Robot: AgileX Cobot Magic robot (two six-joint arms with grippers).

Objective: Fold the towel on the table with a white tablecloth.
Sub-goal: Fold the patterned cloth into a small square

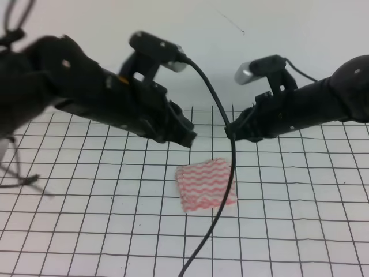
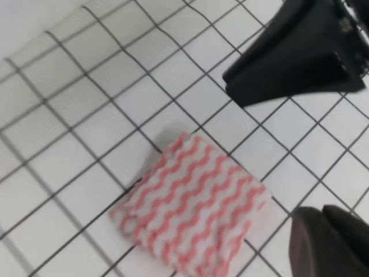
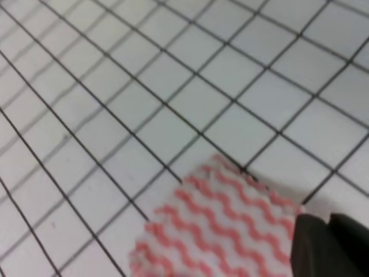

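The towel (image 1: 206, 184) lies folded into a small, roughly square packet near the middle of the bench (image 1: 86, 231), flat on the white tablecloth (image 1: 300, 219) with its pink-red wavy stripes up and a black cable (image 1: 222, 190) crossing in front of its right edge. Beyond it both arms hang above the cloth, apart from the towel. The left hand (image 1: 187, 137) and right hand (image 1: 230, 131) point toward each other, and I cannot tell how far either one is open.
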